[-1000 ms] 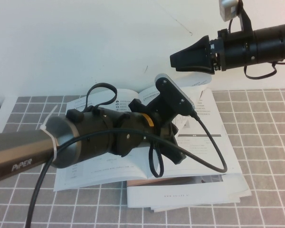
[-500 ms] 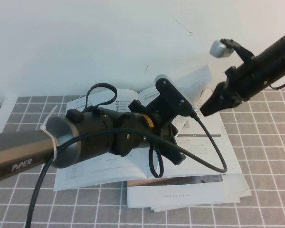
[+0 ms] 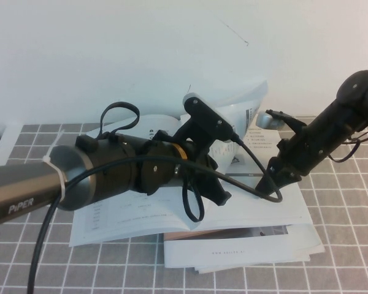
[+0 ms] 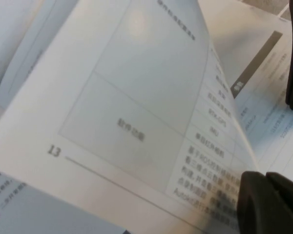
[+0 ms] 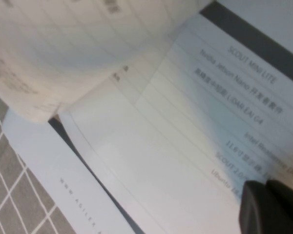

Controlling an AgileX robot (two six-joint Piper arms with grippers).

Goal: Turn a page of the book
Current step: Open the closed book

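The book (image 3: 126,214) lies open on the checked mat. Its page (image 3: 245,101) stands lifted and curled over the middle, behind my left wrist. My left gripper (image 3: 219,195) is low over the book's middle with fingers together; in the left wrist view the page (image 4: 127,97), numbered 13, arches just beside the shut gripper (image 4: 268,204). I cannot tell if it is pinched. My right gripper (image 3: 262,182) is shut, its tip down on the right-hand page. The right wrist view shows that gripper (image 5: 271,207) on the book's table text (image 5: 195,126), with the curled page (image 5: 63,48) beyond.
A stack of white booklets with a dark strip (image 3: 245,248) lies under the book's near right corner and shows in the right wrist view (image 5: 73,195). The grey checked mat (image 3: 343,184) surrounds it. A white wall stands behind. The left arm's cable (image 3: 257,184) loops over the book.
The right arm swung down from high at the back until its tip met the right-hand page. The page rose and curled higher. The left arm shifted slightly left.
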